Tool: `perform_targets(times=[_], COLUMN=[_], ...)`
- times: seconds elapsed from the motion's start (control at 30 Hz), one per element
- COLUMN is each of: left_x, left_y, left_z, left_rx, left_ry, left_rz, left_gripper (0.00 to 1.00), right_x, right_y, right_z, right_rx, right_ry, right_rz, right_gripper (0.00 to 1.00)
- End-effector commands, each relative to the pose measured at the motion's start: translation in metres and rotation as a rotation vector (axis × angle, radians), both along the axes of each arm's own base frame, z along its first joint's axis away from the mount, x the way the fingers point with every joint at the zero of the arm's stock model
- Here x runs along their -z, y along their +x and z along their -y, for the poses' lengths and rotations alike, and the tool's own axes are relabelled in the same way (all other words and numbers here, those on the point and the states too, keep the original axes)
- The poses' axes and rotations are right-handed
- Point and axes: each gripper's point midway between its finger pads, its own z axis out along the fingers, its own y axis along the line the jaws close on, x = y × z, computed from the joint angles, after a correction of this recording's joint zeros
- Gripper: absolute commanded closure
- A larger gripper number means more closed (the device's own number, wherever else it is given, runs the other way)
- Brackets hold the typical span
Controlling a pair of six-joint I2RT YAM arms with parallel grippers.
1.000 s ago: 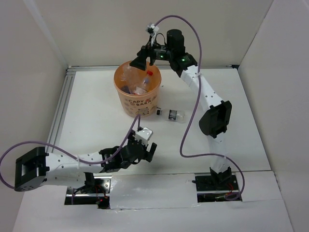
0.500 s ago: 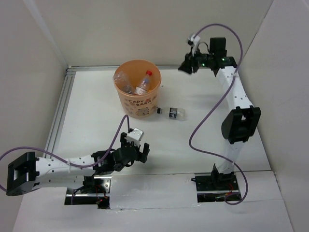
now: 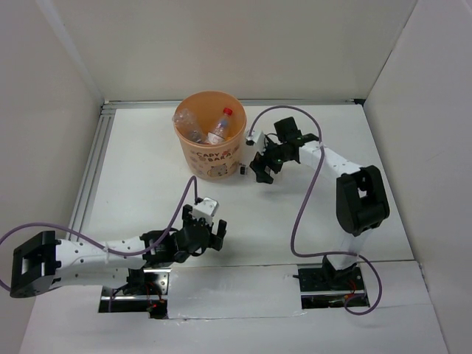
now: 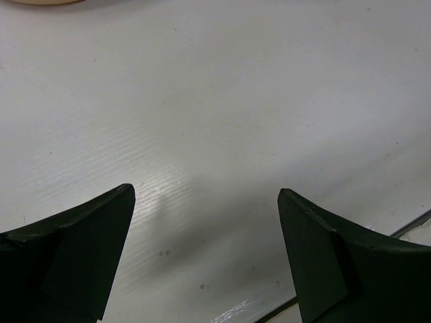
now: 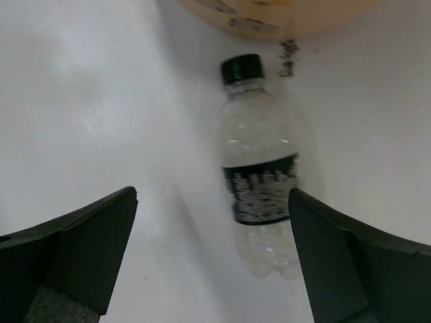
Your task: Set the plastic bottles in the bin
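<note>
The orange bin point(image 3: 210, 156) stands at the back middle of the table with several plastic bottles point(image 3: 218, 127) inside, one with a red cap. One clear bottle point(image 5: 260, 180) with a black cap and dark label lies on the table just right of the bin. My right gripper point(image 3: 262, 168) hovers over it, open. In the right wrist view this gripper point(image 5: 212, 195) is open and the bottle lies between its fingers, nearer the right one, cap pointing at the bin's base point(image 5: 289, 17). My left gripper point(image 3: 204, 225) is open and empty, low over bare table near the front.
White walls enclose the table on three sides. A metal rail point(image 3: 92, 158) runs along the left edge. Purple cables loop from both arms over the table. The left wrist view shows only white table between the open left gripper point(image 4: 207, 192).
My right arm swung from the back right corner down and left to just above the bottle beside the bin. The left arm barely moved.
</note>
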Motion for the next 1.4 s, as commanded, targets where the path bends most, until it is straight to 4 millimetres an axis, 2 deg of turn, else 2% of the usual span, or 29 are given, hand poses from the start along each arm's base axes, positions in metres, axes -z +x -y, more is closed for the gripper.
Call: perform_targets(times=[0.0,0.1,0.23,0.4,0.47,0.5,0.53,0.57,0.63,0.7,0.73,0.77,0.8,0.83,0.87,0.9,0.97,1.07,1.1,1.2,1.23,1.27,1.3,1.33,1.37], left_x=[-0.020,-0.023,-0.020,-0.020,-0.020,-0.021,-0.021,-0.026,-0.027,-0.029,-0.029,-0.032,-0.035,-0.037,-0.035,-0.037,-0.038,-0.038,-0.040,-0.040,-0.040,-0.040,-0.040,-0.040,-0.040], left_y=[0.005,0.004,0.003,0.002,0.002,0.002,0.002,0.003,0.002,0.003,0.003,0.003,0.003,0.003,0.003,0.003,0.002,0.002,0.002,0.003,0.003,0.003,0.003,0.003,0.003], left_z=[0.002,0.001,-0.002,-0.002,-0.002,0.001,0.001,0.004,0.006,0.007,0.007,0.007,0.007,0.008,0.006,0.007,0.008,0.008,0.007,0.008,0.008,0.008,0.008,0.009,0.009], left_rx=[-0.057,-0.062,-0.066,-0.071,-0.071,-0.062,-0.062,-0.061,-0.050,-0.045,-0.045,-0.045,-0.045,-0.041,-0.041,-0.037,-0.029,-0.025,-0.025,-0.021,-0.021,-0.021,-0.021,-0.025,-0.025], left_ry=[-0.075,-0.091,-0.089,-0.086,-0.086,-0.096,-0.096,-0.114,-0.117,-0.119,-0.119,-0.130,-0.141,-0.145,-0.145,-0.151,-0.163,-0.156,-0.164,-0.169,-0.169,-0.169,-0.169,-0.176,-0.176], left_rz=[0.012,0.010,0.003,-0.004,-0.004,-0.007,-0.007,-0.002,0.000,0.006,0.007,0.010,0.013,0.021,0.021,0.029,0.028,0.032,0.035,0.043,0.043,0.043,0.043,0.039,0.039], left_gripper=[0.00,0.00,0.00,0.00,0.00,0.00,0.00,0.00,0.00,0.00,0.00,0.00,0.00,0.00,0.00,0.00,0.00,0.00,0.00,0.00,0.00,0.00,0.00,0.00,0.00], right_x=[0.004,0.011,0.036,0.060,0.067,0.063,0.057,0.053,0.034,0.002,-0.021,-0.049,-0.080,-0.088,-0.118,-0.141,-0.182,-0.226,-0.246,-0.278,-0.276,-0.280,-0.295,-0.281,-0.281], right_y=[0.041,0.045,0.045,0.020,0.011,0.009,0.003,-0.001,0.000,-0.010,-0.011,-0.022,-0.022,-0.029,-0.030,-0.038,-0.041,-0.038,-0.031,-0.018,-0.002,0.004,0.013,0.025,0.031], right_z=[0.011,0.014,0.018,0.017,0.021,0.022,0.023,0.022,0.025,0.029,0.028,0.031,0.028,0.030,0.025,0.024,0.015,0.002,-0.012,-0.041,-0.053,-0.063,-0.071,-0.088,-0.097], right_rx=[0.092,0.111,0.101,0.027,0.008,0.008,0.001,-0.015,-0.022,-0.056,-0.074,-0.094,-0.136,-0.143,-0.164,-0.187,-0.214,-0.203,-0.231,-0.219,-0.215,-0.194,-0.187,-0.196,-0.188], right_ry=[-0.067,-0.105,-0.145,-0.182,-0.197,-0.197,-0.176,-0.167,-0.122,-0.077,-0.007,0.027,0.088,0.087,0.147,0.168,0.237,0.329,0.375,0.460,0.474,0.496,0.509,0.508,0.520], right_rz=[0.160,0.175,0.156,0.101,0.093,0.093,0.070,0.067,0.068,0.080,0.096,0.122,0.182,0.194,0.241,0.290,0.363,0.424,0.467,0.482,0.482,0.461,0.499,0.462,0.449], right_gripper=[0.00,0.00,0.00,0.10,0.23,0.30,0.46,0.56,0.68,0.76,0.77,0.78,0.80,0.81,0.82,0.82,0.82,0.82,0.81,0.74,0.71,0.71,0.70,0.69,0.67])
